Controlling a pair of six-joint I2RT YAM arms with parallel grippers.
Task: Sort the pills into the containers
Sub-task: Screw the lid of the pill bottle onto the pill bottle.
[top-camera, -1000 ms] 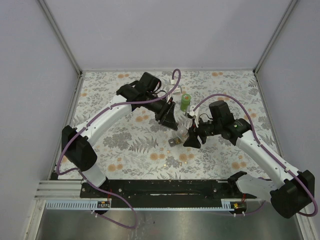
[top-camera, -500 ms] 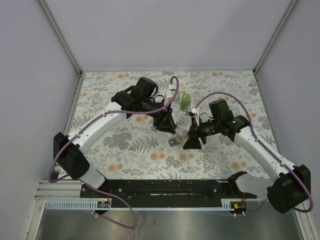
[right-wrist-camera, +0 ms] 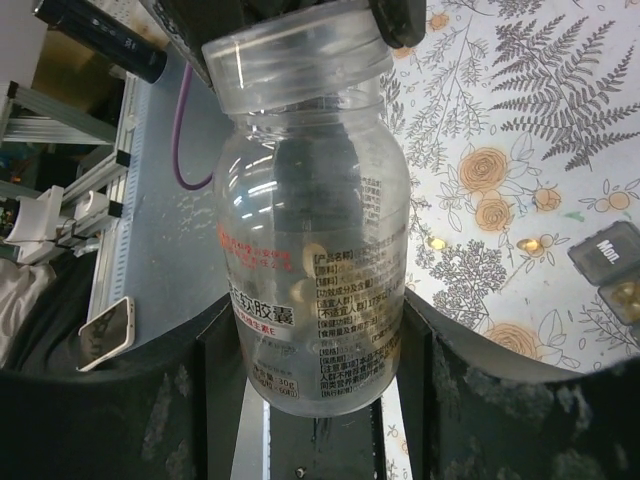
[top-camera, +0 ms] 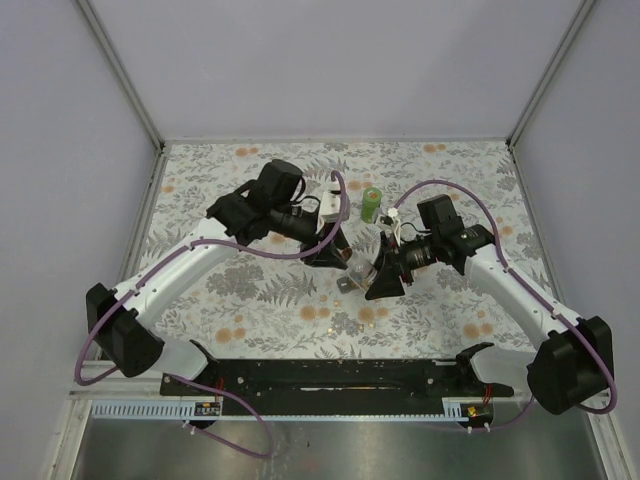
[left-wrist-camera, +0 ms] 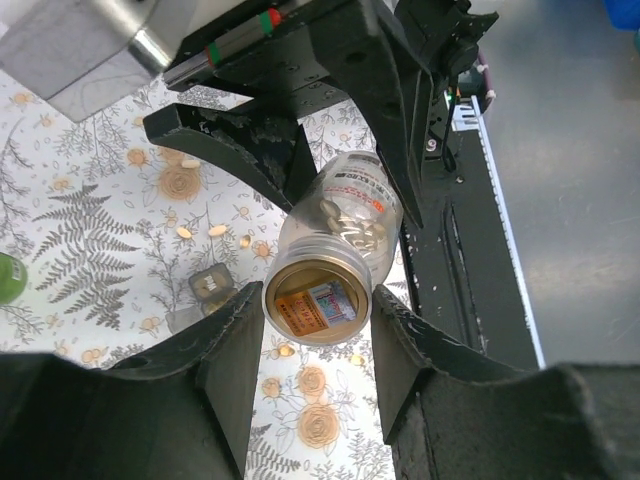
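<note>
Top external view showed the patterned table [top-camera: 240, 300] with both arms meeting over its middle, the clear pill bottle [top-camera: 362, 265] carried off the surface between them, lying nearly on its side. Biggest worry, as I judged it: if the cap [left-wrist-camera: 318, 305] came free while the bottle was this tilted, the load could pour out across the table instead of into the grey pill organiser [top-camera: 348, 284] lying just below, near side. Second worry: the smooth body turning inside the right-hand grip when the cap was twisted, so that the cap never loosened. Lesser worry: the bottle slipping and knocking the organiser, which was small and light-looking. A green bottle [top-camera: 371, 203] stood apart on the far side, out of the way. Pale pills [left-wrist-camera: 355, 225] lay heaped against the lower wall of the bottle. Left gripper [top-camera: 335, 252] was partly closed, its fingers [left-wrist-camera: 235, 350] pressed on either side of the cap. Right gripper [top-camera: 383, 280] stood a little wider, its fingers [right-wrist-camera: 215, 370] clamped on the bottle's body around the label.
</note>
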